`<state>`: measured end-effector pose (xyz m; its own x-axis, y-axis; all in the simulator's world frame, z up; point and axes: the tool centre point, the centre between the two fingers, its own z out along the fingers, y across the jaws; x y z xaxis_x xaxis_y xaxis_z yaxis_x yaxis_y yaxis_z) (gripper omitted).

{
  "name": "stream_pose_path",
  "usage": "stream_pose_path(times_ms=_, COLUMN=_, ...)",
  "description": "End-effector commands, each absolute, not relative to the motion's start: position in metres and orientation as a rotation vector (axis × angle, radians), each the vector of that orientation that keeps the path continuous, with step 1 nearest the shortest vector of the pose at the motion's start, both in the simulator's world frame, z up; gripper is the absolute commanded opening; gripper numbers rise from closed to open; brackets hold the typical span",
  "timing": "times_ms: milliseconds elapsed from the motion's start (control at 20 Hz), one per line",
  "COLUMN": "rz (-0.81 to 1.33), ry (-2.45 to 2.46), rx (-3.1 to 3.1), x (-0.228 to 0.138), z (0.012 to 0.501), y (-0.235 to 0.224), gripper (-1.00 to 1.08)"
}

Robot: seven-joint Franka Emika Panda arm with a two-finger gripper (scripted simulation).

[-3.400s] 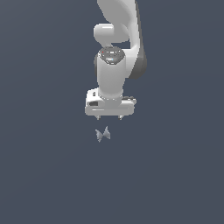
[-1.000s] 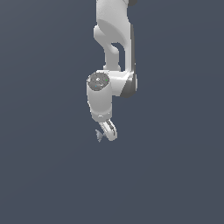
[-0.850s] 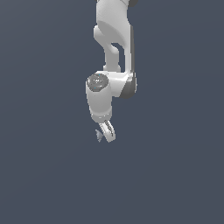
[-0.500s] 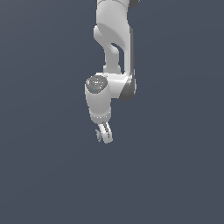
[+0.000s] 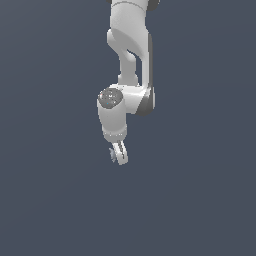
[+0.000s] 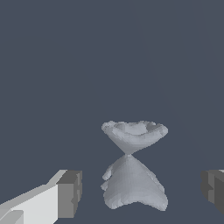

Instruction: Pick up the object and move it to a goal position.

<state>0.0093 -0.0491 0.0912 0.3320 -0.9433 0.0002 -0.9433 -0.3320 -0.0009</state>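
from the exterior view there was no writing, no brand mark and no label to read on anything. i counted one white arm (image 5: 131,60), one gripper (image 5: 119,159) at its lower end and one small object (image 5: 112,154), a pale grey-blue speck showing just at the fingers' edge on the exterior view's left. everything else was a flat dark grey-blue ground (image 5: 45,200). the gripper pointed down and was seen nearly edge-on, so its fingers overlapped and their spacing could not be read from there. against the picture from a few seconds before, the hand had turned: then its broad face was toward the camera and the object lay clear below the fingertips, whereas now the narrow side faced us and the fingers had come down level with the object. over the last second the wrist had also sunk slightly lower.

in the wrist view there was again nothing written. i counted one object (image 6: 133,175), faceted, two flared lobes meeting at a pinched waist, and two fingers (image 6: 65,194), each tipped with a darker grey pad. the gripper (image 6: 140,190) stood spread wide: the object sat between the pads, with open ground showing on both sides of it and neither pad touching it.
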Motion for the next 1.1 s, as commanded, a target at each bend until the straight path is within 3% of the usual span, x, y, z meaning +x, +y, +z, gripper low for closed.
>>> stream_pose_path(times_ms=0, rz=0.000, ry=1.817, rx=-2.563, x=0.009, z=0.083, y=-0.049, gripper=1.00)
stream_pose_path(times_ms=550, rz=0.000, ry=1.822, rx=-2.559, x=0.009, z=0.046, y=-0.049, gripper=1.00)
stream_pose_path(times_ms=600, rz=0.000, ry=1.822, rx=-2.559, x=0.009, z=0.046, y=-0.049, gripper=-1.00)
stream_pose_path(times_ms=1050, rz=0.000, ry=1.822, rx=-2.559, x=0.009, z=0.046, y=-0.049, gripper=-1.00)
